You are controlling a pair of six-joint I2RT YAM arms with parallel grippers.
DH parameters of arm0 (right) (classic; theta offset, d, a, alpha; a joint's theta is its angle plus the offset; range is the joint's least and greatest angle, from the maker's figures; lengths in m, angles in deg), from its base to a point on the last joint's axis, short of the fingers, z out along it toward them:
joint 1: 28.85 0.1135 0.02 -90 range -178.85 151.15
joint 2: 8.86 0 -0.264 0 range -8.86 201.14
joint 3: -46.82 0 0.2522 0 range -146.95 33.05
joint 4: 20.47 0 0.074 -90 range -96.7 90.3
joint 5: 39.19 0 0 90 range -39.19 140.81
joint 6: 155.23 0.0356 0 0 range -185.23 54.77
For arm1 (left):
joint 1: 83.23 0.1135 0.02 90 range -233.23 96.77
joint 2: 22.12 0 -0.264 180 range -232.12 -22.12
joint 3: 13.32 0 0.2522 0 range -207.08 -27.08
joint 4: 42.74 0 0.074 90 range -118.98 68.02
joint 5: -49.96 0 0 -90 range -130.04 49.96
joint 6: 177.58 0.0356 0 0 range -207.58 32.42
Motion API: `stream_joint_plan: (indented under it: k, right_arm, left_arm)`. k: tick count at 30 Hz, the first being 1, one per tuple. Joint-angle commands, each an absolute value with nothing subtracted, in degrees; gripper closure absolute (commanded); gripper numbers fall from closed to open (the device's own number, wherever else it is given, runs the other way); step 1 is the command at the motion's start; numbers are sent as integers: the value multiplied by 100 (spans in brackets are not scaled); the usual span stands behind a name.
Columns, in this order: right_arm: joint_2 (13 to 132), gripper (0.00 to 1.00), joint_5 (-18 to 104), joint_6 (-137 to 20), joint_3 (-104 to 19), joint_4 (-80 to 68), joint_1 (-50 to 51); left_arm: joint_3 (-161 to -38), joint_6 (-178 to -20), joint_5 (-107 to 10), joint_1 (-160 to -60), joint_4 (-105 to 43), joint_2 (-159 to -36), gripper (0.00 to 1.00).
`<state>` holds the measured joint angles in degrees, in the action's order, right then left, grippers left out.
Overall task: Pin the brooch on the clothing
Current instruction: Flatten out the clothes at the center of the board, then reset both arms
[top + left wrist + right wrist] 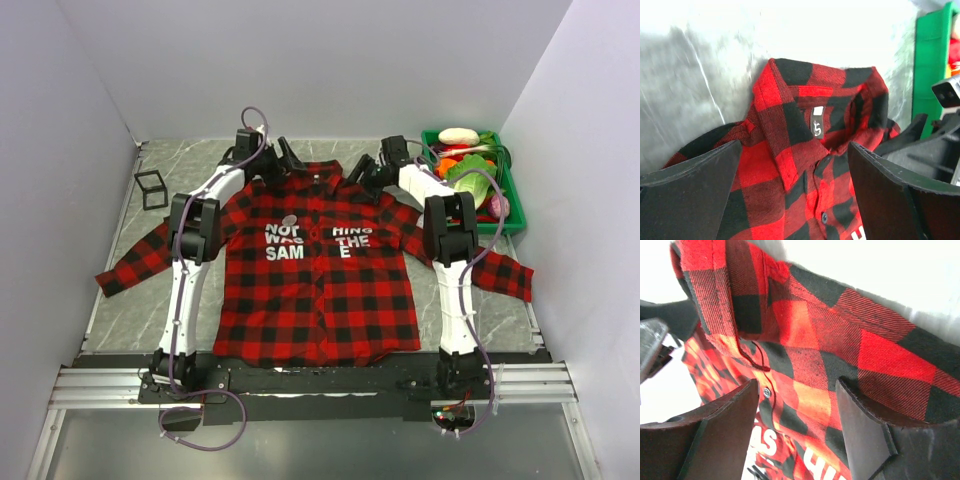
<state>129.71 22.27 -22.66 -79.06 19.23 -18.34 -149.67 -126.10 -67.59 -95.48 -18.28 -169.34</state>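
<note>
The red-and-black plaid shirt [320,290] lies flat on the table, collar at the back. The brooch [289,220], a tiny greyish disc, rests on the chest just above the white letters "NOT". My left gripper [283,160] is open at the collar's left side; in the left wrist view [795,150] its fingers [695,195] straddle the collar [790,110] and button placket. My right gripper [363,177] is open at the collar's right side; in the right wrist view [796,385] it hangs over the shirt's shoulder [850,335]. Neither wrist view shows the brooch.
A green basket [511,205] of toy food stands at the back right, and its wall shows in the left wrist view [930,65]. A small black wire-frame cube [152,189] sits at the back left. White walls enclose the table. The shirt's sleeves spread to both sides.
</note>
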Motion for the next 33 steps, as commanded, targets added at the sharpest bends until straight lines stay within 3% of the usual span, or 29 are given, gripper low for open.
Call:
stream_joint_plan:
  k: [1, 12, 17, 24, 33]
  right_arm:
    - [13510, 29, 2462, -2190, -8471, 2177, -1997]
    - [13424, 28, 2453, -2558, -8833, 1607, -2032]
    - [12019, 28, 2715, -3243, -7544, 545, -2023]
    - [10059, 27, 3954, -4343, -6074, 481, -2120]
    - [7405, 26, 4623, -4791, -3552, 50, -2594]
  left_arm:
    - [-15162, -12511, -6711, -9404, -1597, -17584, 4]
    - [-14980, -11993, -6738, -9369, -2282, -17340, 4]
    - [-14004, -11528, -6010, -9421, -3019, -15823, 4]
    - [-12195, -11333, -5087, -9413, -3399, -13596, 4]
    - [-10025, -11720, -5164, -8965, -3487, -11153, 4]
